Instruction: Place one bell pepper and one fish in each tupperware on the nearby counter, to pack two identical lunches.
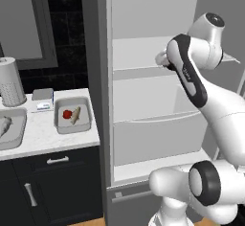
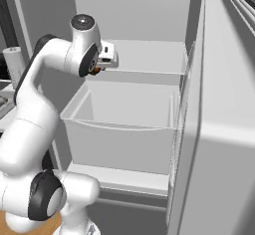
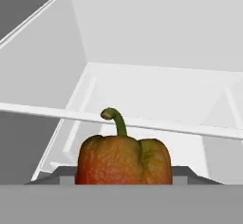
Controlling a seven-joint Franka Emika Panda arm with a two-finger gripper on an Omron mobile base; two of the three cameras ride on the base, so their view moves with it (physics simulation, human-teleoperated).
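**Bell pepper gripped inside the open fridge**

The gripper [image 2: 95,70] is clenched on an orange-red bell pepper [image 3: 124,160] — stem up — at the left side of the fridge [image 1: 143,100], above a shelf [image 3: 156,99]. On the counter [image 1: 43,134] beside the fridge, one tupperware [image 1: 72,116] near the right edge holds a red pepper [image 1: 67,114] and a fish [image 1: 76,115]; another tupperware [image 1: 12,130] sits at the left edge.

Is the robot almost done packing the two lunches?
Yes, almost. One tupperware on the counter already holds a red pepper and a fish. The other tupperware at the left edge seems to hold a fish alone. The bell pepper sits right between the fingers inside the fridge, and must go into that second box.
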